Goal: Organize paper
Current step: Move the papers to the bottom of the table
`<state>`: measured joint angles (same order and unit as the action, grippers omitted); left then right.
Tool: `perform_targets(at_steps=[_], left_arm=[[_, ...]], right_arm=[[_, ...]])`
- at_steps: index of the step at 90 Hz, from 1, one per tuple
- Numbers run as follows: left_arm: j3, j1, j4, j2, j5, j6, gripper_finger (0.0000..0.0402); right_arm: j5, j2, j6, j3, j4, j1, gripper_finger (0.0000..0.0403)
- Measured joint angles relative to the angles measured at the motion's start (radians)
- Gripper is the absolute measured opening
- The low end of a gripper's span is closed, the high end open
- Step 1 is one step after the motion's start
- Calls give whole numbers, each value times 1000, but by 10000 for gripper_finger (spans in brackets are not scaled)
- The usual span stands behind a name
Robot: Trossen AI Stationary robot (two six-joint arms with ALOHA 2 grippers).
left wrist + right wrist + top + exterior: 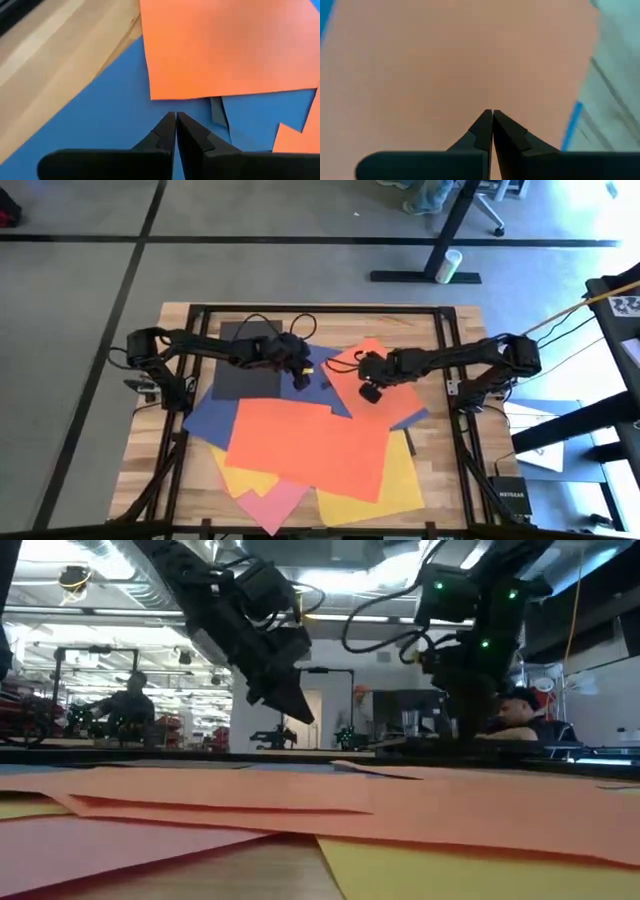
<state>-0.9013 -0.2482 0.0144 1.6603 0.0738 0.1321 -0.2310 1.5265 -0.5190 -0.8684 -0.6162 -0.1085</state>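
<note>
Pink sheet (480,870) nearest us | paper (305,445) fanned loose across worktop (170,470); we judge sorting barely begun | left gripper (175,120) fingers together above navy sheet (115,120); right gripper (492,116) fingers together, seemingly empty, over orange-red sheet (455,65)

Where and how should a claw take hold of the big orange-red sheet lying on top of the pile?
Probably at the near right corner of the large orange-red construction-paper sheet, which overhangs the yellow sheet. It lies flat, so come in low from the table's near right edge and pinch that edge.
</note>
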Motion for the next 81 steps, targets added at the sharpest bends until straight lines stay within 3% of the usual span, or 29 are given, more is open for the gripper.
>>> perform_targets(at_steps=[12,20,34,42,52,63,81], left_arm=[[15,6,21,0,0,-40,0],[26,-2,34,19,-3,-96,1],[26,-42,120,94,-93,-135,26],[13,-56,162,132,-167,-111,54],[-21,-65,157,152,-187,-61,94],[-47,-83,155,156,-185,5,135],[-74,-145,151,157,-211,136,182]], right_arm=[[173,-1,98,-3,327,12,14],[189,-1,176,-6,417,18,44],[53,-1,204,-9,345,16,136],[51,-9,170,-9,277,20,189],[35,-16,134,-9,228,47,239],[-5,-27,133,-10,194,80,264],[-55,-63,91,-9,86,125,269]])
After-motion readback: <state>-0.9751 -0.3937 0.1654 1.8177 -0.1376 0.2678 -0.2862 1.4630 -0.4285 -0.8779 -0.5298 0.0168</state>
